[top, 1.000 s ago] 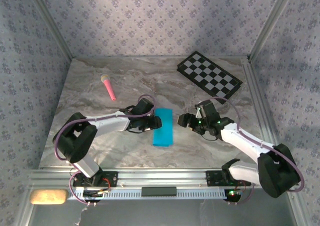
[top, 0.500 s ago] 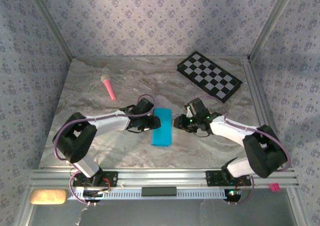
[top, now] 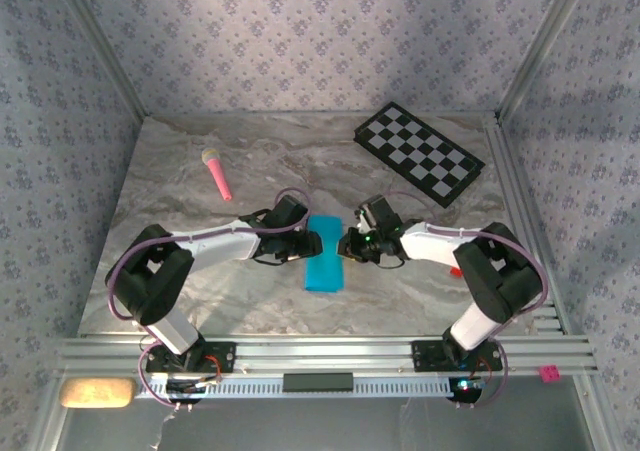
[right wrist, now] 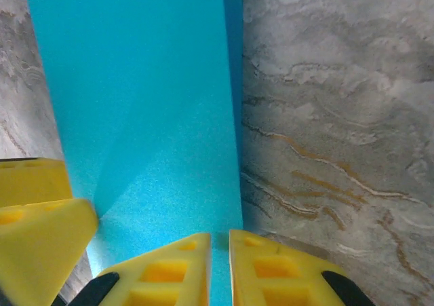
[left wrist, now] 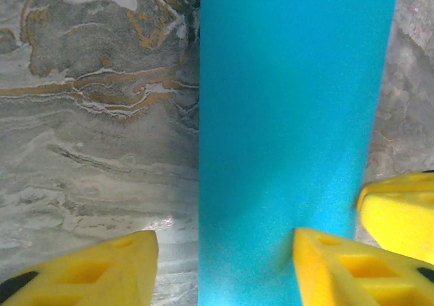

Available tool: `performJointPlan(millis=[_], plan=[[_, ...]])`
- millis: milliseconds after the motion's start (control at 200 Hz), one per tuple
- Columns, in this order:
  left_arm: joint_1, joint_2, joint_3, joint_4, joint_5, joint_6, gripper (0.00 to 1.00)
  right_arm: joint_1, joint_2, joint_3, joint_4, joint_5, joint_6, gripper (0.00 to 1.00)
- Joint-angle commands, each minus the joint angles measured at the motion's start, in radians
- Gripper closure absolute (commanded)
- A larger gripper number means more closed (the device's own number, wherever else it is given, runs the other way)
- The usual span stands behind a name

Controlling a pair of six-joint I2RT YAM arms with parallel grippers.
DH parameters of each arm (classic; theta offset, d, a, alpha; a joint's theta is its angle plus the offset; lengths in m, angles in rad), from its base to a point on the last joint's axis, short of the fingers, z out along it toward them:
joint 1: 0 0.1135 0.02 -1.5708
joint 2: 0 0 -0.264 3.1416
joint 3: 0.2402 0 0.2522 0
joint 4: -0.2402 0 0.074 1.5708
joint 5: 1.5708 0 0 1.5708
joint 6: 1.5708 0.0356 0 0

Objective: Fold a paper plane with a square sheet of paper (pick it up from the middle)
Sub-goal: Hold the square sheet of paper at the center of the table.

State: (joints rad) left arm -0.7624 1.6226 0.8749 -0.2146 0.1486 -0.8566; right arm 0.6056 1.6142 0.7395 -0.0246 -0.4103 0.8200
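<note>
Both my grippers flank the paper (top: 324, 266) mid-frame: left gripper (left wrist: 224, 241) spread, pinning it flat; right gripper (right wrist: 220, 241) pinching its edge, presumably to fold.

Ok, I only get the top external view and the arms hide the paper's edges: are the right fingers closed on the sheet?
Observer: In the right wrist view the fingers of the right gripper are almost together at the edge of the square sheet of paper; whether they pinch it, I cannot tell.
Operator: And the left?
Observer: The fingers of the left gripper stand apart, one over bare table, one over the sheet.
Operator: Any folds?
Observer: A faint diagonal line, likely a crease, crosses the sheet.
</note>
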Motion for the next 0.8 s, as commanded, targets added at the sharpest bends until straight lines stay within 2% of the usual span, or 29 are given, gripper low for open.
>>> performJointPlan(millis=[0,130,450,795], plan=[[0.013,-0.055,0.009,-0.013,0.013,-0.004,0.41,0.014,0.01,0.021,0.032,-0.03,0.017,0.84],[0.033,-0.068,-0.013,0.029,0.068,-0.021,0.36,0.016,0.016,0.016,0.053,-0.039,0.027,0.84],[0.036,-0.037,-0.004,0.037,0.106,-0.016,0.35,0.02,0.036,0.006,0.077,-0.045,0.037,0.84],[0.036,-0.001,-0.01,0.043,0.112,-0.022,0.43,0.025,0.036,0.011,0.043,-0.027,0.034,0.84]])
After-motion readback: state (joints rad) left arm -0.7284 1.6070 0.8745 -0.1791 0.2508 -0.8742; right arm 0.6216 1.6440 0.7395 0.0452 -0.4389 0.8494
